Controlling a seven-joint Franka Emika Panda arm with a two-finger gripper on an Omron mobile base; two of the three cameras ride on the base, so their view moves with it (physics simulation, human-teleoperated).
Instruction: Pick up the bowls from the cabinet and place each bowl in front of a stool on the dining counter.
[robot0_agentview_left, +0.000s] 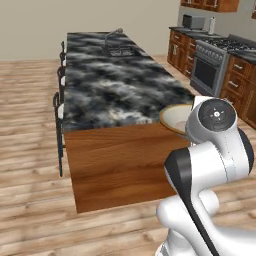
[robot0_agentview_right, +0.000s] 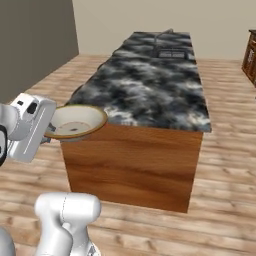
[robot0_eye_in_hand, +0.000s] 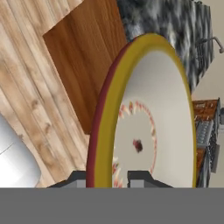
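Note:
One bowl (robot0_eye_in_hand: 148, 109), cream inside with a mustard rim, hangs in the air at the near end of the dining counter (robot0_agentview_left: 110, 85), about level with its marbled top. In the left base view the bowl (robot0_agentview_left: 175, 117) is partly hidden behind my arm. My gripper (robot0_agentview_right: 50, 131) is shut on the rim of the bowl (robot0_agentview_right: 75, 121). The hand view shows the gripper (robot0_eye_in_hand: 109, 179) with one fingertip on each side of the rim. Four stools (robot0_agentview_left: 60, 105) stand along the counter's far left side. The bottom of a reddish-brown wall cabinet (robot0_agentview_left: 212, 4) shows at the top right.
A sink (robot0_agentview_left: 119, 50) with a tap sits at the far end of the dining counter (robot0_agentview_right: 150, 80). A stove (robot0_agentview_left: 212, 62) and wooden drawer units (robot0_agentview_left: 240, 82) line the right wall, with a toaster (robot0_agentview_left: 192, 21) on the wall counter. Wooden floor surrounds the island.

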